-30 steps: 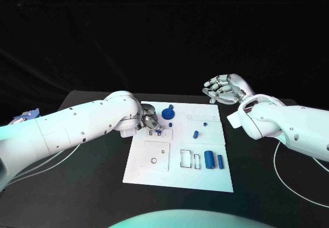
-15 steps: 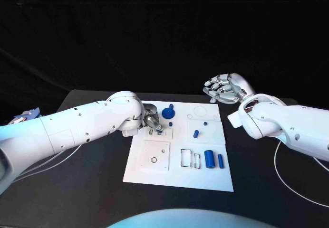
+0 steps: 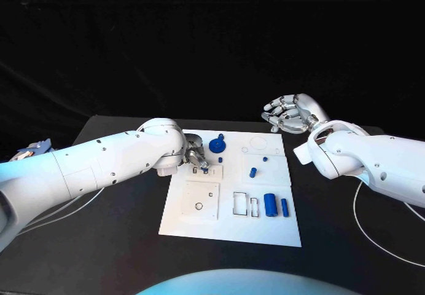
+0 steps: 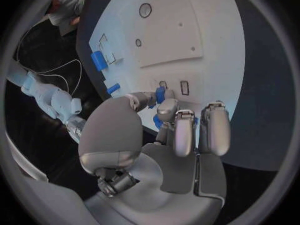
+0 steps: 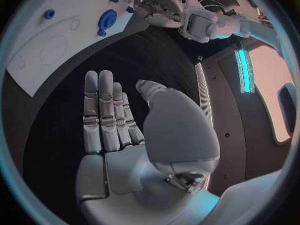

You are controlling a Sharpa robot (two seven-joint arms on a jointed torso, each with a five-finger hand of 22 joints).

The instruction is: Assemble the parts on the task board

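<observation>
The white task board (image 3: 232,224) lies in the middle of the table. My left hand (image 3: 196,155) is low over its far left part and pinches a small blue part (image 4: 160,94) between thumb and a finger, right by two small slots (image 4: 184,87). A round blue disc (image 3: 217,146) stands just beyond that hand. A blue peg (image 3: 252,173), a blue cylinder (image 3: 270,206) and a slim blue bar (image 3: 284,207) lie on the board's right half. My right hand (image 3: 288,114) is raised beyond the board's far right corner, its fingers (image 5: 100,112) half curled and holding nothing.
Rectangular cut-outs (image 3: 241,204) sit beside the cylinder, and a square plate with a small hole (image 3: 202,201) lies on the near left of the board. Black table (image 3: 106,246) surrounds the board. White cables (image 3: 368,236) trail on the right.
</observation>
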